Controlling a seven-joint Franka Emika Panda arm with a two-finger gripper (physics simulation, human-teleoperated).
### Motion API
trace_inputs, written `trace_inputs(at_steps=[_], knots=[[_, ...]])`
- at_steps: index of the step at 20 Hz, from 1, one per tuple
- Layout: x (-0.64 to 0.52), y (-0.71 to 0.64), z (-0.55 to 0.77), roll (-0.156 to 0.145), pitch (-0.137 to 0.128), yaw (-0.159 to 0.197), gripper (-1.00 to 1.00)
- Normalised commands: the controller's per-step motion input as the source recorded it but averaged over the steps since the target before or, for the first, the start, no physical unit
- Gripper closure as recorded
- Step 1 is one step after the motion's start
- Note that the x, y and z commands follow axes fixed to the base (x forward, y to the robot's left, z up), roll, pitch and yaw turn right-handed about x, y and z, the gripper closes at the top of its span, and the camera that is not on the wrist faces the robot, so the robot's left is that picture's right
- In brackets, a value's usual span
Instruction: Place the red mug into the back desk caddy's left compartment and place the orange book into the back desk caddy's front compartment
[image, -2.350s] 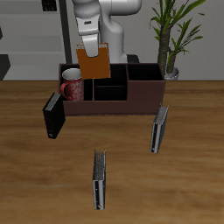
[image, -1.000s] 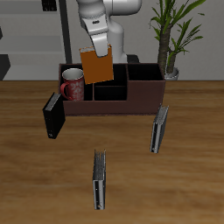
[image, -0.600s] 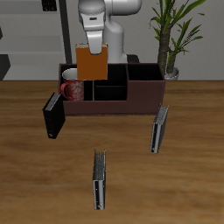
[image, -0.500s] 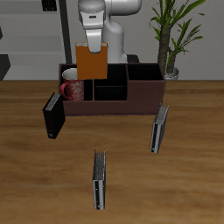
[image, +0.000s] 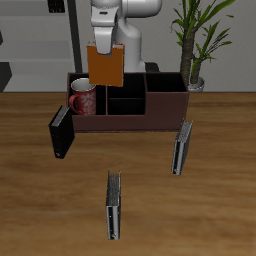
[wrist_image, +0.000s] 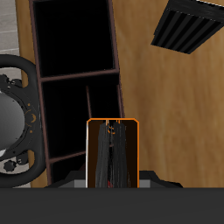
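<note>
My gripper (image: 106, 46) is closed on the top edge of the orange book (image: 105, 64), which hangs upright with its long axis vertical, clear above the back desk caddy (image: 125, 110). In the wrist view the book (wrist_image: 112, 154) shows end-on, its lower edge over a small middle section (wrist_image: 80, 114) of the caddy (wrist_image: 119, 52), so I judge the front compartment (image: 124, 104) lies below and to the right in the exterior view and the move is a shift that way, then a lowering. The red mug (image: 83, 98) already stands in the left compartment (image: 82, 96).
</note>
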Motion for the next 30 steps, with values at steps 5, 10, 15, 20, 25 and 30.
trace_inputs(at_steps=[5,10,15,20,25,30], knots=[[0.01,0.02,0.02,0.002,0.006,-0.057,1.0],[-0.03,0.15,-0.13,0.08,0.004,0.087,1.0],[-0.08,0.16,-0.08,0.045,-0.001,0.043,1.0],[-0.08,0.11,-0.01,0.029,-0.01,0.027,1.0],[-0.11,0.11,0.0,0.026,-0.019,0.022,1.0],[-0.11,0.07,0.02,0.02,-0.026,0.025,1.0]])
